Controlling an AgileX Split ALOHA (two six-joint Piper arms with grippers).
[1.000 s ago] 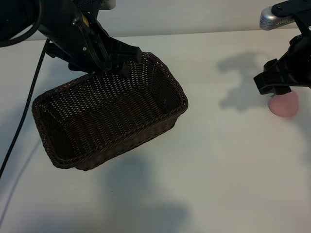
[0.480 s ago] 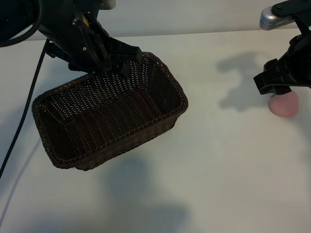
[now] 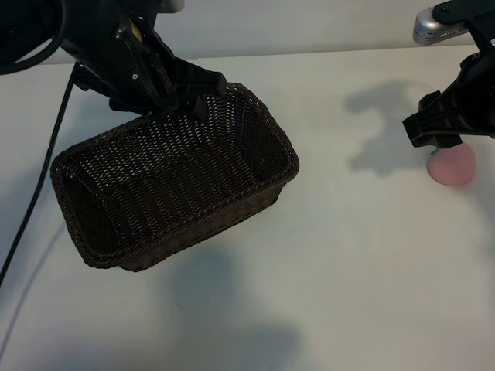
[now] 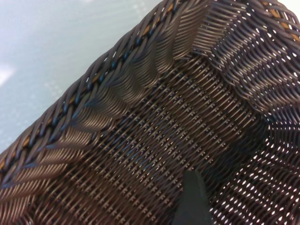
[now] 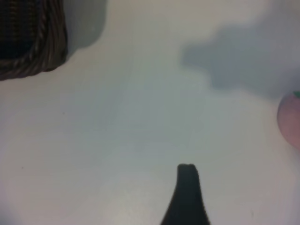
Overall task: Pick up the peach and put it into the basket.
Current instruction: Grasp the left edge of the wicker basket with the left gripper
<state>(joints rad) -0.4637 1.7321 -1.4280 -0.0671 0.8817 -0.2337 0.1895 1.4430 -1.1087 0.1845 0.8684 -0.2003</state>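
Observation:
The peach (image 3: 453, 167), small and pale pink, lies on the white table at the far right. My right gripper (image 3: 435, 139) hangs open well above it and a little to its left, touching nothing. In the right wrist view one dark finger (image 5: 187, 190) shows over bare table, with the peach (image 5: 291, 120) at the picture's edge. The dark brown wicker basket (image 3: 271, 131) stands centre-left. My left gripper (image 3: 203, 97) is open over its far rim. In the left wrist view one finger (image 4: 190, 199) hangs over the woven basket floor (image 4: 154, 122).
A black cable (image 3: 42, 166) from the left arm trails down the table beside the basket's left end. The table's far edge (image 3: 325, 52) runs behind both arms. White tabletop (image 3: 363, 255) lies between basket and peach.

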